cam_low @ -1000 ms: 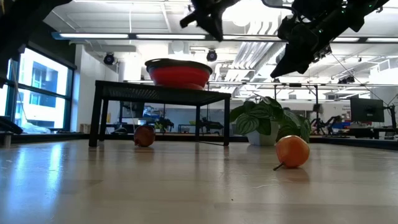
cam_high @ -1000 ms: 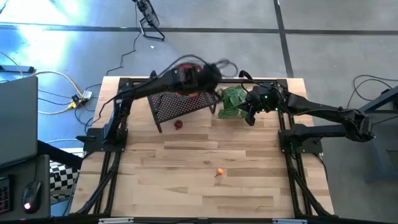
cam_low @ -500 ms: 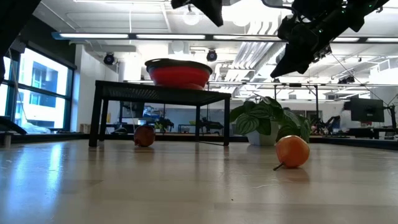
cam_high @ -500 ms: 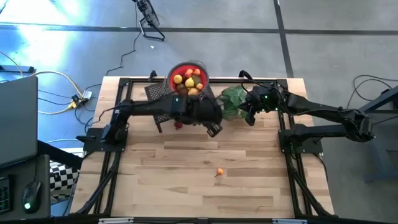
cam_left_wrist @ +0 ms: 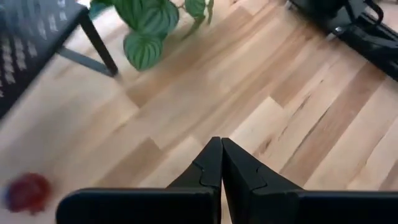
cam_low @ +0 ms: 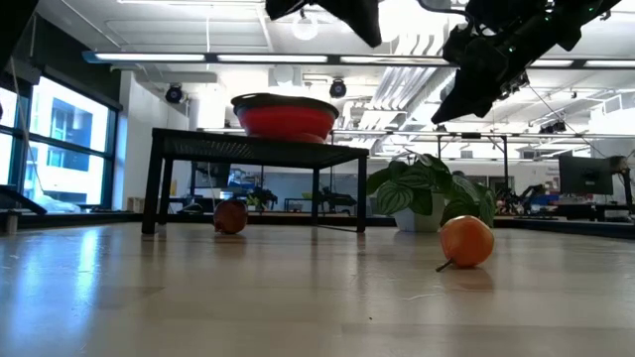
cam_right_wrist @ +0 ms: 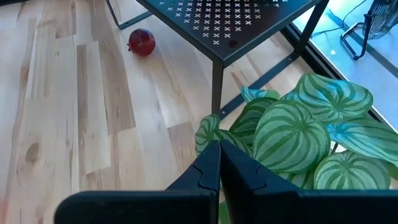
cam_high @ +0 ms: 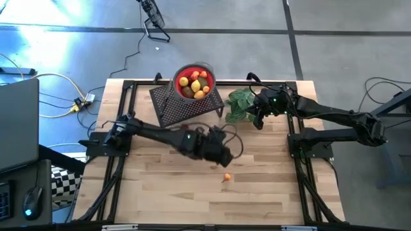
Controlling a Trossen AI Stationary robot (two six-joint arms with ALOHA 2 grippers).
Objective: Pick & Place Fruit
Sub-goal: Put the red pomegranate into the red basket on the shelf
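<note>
Table top (cam_high: 192, 192): pale butcher-block wood in jointed strips, smooth, with a soft sheen seen in the low view.
Small black stand (cam_right_wrist: 230, 18): perforated sheet metal on thin square legs, matt dark coating.
Round red bowl (cam_high: 194, 81): smooth, slightly glossy, plastic-like; a black rim is seen from the low view.
Round orange fruit with a stub stem (cam_low: 466, 241): smooth, faintly shiny skin.
Dark red round fruit (cam_right_wrist: 142, 42): glossy, with a small highlight.
Striped green leafy plant (cam_right_wrist: 298, 134): smooth, waxy leaves.
Left gripper (cam_left_wrist: 221, 163) and right gripper (cam_right_wrist: 219, 163): matt black plastic-like fingers, finely grained.
</note>
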